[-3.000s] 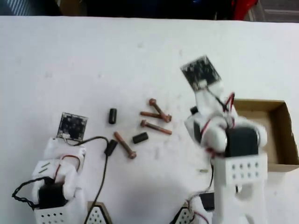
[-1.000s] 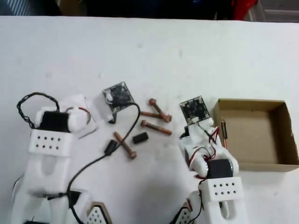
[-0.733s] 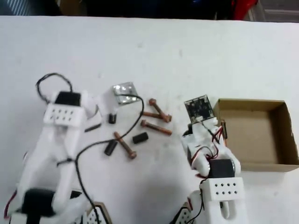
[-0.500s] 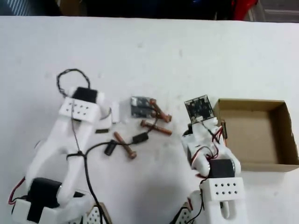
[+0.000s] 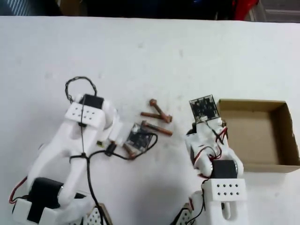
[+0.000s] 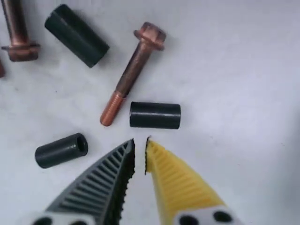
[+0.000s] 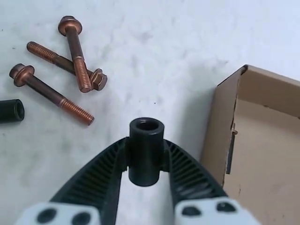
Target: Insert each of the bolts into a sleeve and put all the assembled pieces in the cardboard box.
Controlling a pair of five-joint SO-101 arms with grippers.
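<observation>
The right jaws are shut tight on a black sleeve [image 7: 146, 152]. It stands up with its hole open at the top, just beside the cardboard box [image 7: 226, 126]. The left jaws are almost shut and hold nothing. Their tips hang close to a lying sleeve [image 6: 154, 115], and a bolt [image 6: 133, 72] lies next to it on the bench [image 6: 243, 70]. I think the next job is to get that bolt. The left jaws should open wide and grab the bolt near its head, so the thread end stays free to slide into the held sleeve. From high up the left arm [image 5: 65, 140] covers these small parts, but the left wrist view shows them well. The high view looks down inside the box
</observation>
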